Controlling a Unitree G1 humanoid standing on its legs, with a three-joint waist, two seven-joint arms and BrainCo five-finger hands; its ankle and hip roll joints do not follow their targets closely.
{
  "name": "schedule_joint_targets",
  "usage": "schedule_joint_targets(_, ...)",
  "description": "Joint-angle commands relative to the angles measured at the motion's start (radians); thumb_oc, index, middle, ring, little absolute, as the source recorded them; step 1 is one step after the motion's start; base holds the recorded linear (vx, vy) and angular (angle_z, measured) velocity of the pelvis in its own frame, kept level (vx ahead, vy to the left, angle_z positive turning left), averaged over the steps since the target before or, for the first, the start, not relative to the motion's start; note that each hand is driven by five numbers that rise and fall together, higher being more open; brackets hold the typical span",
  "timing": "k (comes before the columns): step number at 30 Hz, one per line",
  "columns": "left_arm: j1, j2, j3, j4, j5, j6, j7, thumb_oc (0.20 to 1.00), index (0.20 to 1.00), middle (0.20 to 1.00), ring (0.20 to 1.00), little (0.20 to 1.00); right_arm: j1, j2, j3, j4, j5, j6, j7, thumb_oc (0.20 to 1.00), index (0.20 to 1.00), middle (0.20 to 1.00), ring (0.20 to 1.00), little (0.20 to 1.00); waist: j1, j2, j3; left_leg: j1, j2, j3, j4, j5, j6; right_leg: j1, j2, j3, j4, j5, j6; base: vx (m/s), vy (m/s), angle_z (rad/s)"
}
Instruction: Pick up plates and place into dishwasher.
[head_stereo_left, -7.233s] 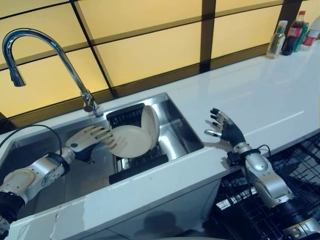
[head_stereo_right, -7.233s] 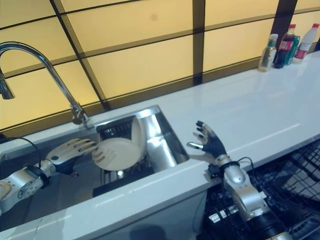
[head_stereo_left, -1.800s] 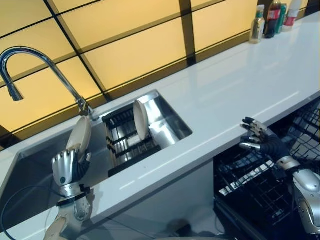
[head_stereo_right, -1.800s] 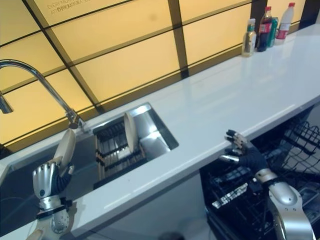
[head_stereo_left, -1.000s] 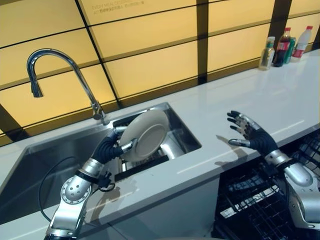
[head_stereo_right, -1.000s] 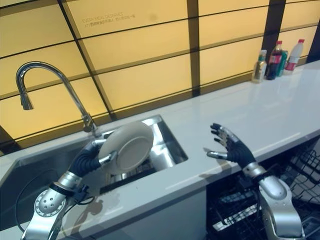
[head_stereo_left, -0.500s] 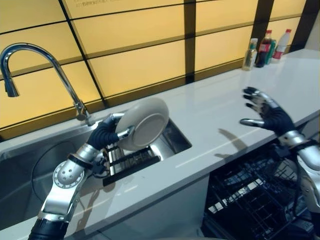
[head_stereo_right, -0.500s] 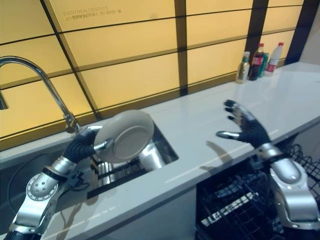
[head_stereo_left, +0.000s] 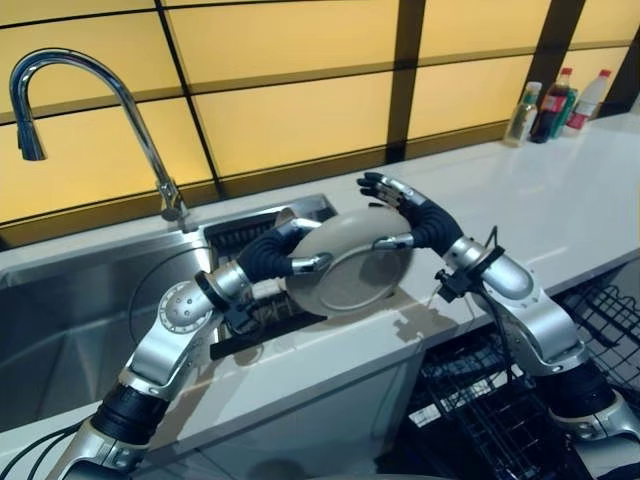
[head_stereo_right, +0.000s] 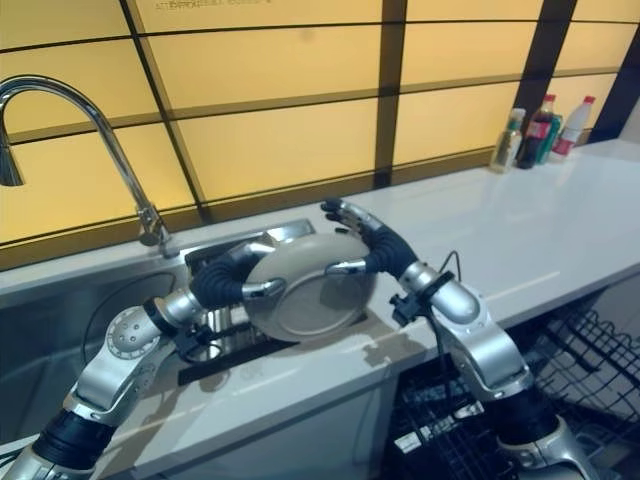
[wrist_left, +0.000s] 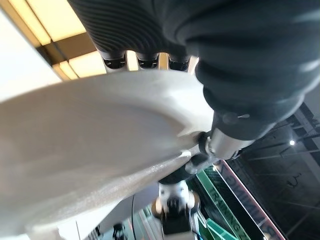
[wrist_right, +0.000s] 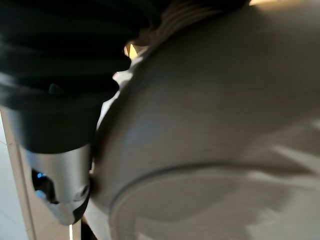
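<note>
A round, off-white plate hangs in the air above the front edge of the white desk, just right of the sink. It is tilted up nearly on edge, its underside with the raised foot ring turned toward the camera. The left hand pinches its left rim with curled fingers and thumb, and the right hand meets its upper right rim, thumb lying across the underside.

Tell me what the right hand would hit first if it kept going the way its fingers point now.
The plate: the right hand already rests on its right edge. Beyond it along that line, probably the left hand gripping the opposite edge, though depth is unclear.
</note>
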Motion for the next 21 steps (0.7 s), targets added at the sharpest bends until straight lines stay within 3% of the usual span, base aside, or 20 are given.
schedule_joint_targets(1, -0.133, 0.023, -0.041, 0.042, -0.040, -0.004, -0.032, 0.200, 0.200, 0.200, 0.200, 0.200, -0.094, 0.003, 0.017, 0.009, 0.030, -0.064, -0.014, 1.000, 1.000, 1.000, 1.000, 1.000, 0.020, -0.025, -0.053, -0.011, -0.034, 0.012, 0.007, -0.109, 0.026, -0.063, -0.017, -0.010, 0.019, -0.028, 0.043, 0.00, 0.000, 0.00)
schedule_joint_targets(6, -0.124, 0.032, -0.027, 0.039, -0.047, 0.004, -0.053, 0.200, 0.200, 0.200, 0.200, 0.200, -0.076, 0.000, 0.026, 0.008, 0.050, -0.037, 0.015, 1.000, 1.000, 1.000, 1.000, 1.000, 0.020, -0.027, -0.052, -0.016, -0.035, 0.019, 0.008, -0.107, 0.030, -0.069, -0.020, -0.006, 0.022, -0.027, 0.045, 0.00, 0.000, 0.00)
schedule_joint_targets(9, -0.116, 0.032, -0.013, 0.039, -0.043, 0.008, -0.061, 0.200, 0.200, 0.200, 0.200, 0.200, -0.058, -0.004, 0.037, 0.009, 0.091, 0.050, 0.122, 1.000, 1.000, 1.000, 1.000, 1.000, 0.019, -0.031, -0.052, -0.017, -0.034, 0.026, 0.007, -0.106, 0.031, -0.073, -0.022, -0.006, 0.025, -0.027, 0.046, 0.00, 0.000, 0.00)
schedule_joint_targets(12, -0.104, 0.043, 0.000, 0.039, -0.045, 0.005, -0.073, 0.200, 0.200, 0.200, 0.200, 0.200, -0.028, -0.040, 0.052, 0.015, 0.073, 0.096, 0.238, 1.000, 1.000, 1.000, 1.000, 1.000, 0.019, -0.040, -0.054, -0.018, -0.034, 0.027, 0.005, -0.105, 0.031, -0.073, -0.023, -0.008, 0.024, -0.025, 0.048, 0.01, 0.000, 0.00)
schedule_joint_targets(21, -0.055, 0.091, 0.030, 0.046, -0.053, -0.013, -0.077, 0.200, 0.200, 0.200, 0.200, 0.200, 0.023, -0.211, 0.037, 0.034, -0.096, 0.088, 0.370, 1.000, 1.000, 1.000, 1.000, 1.000, 0.012, -0.063, -0.055, -0.016, -0.027, 0.038, 0.001, -0.100, 0.026, -0.072, -0.014, -0.001, 0.020, -0.021, 0.048, 0.02, -0.029, -0.01)
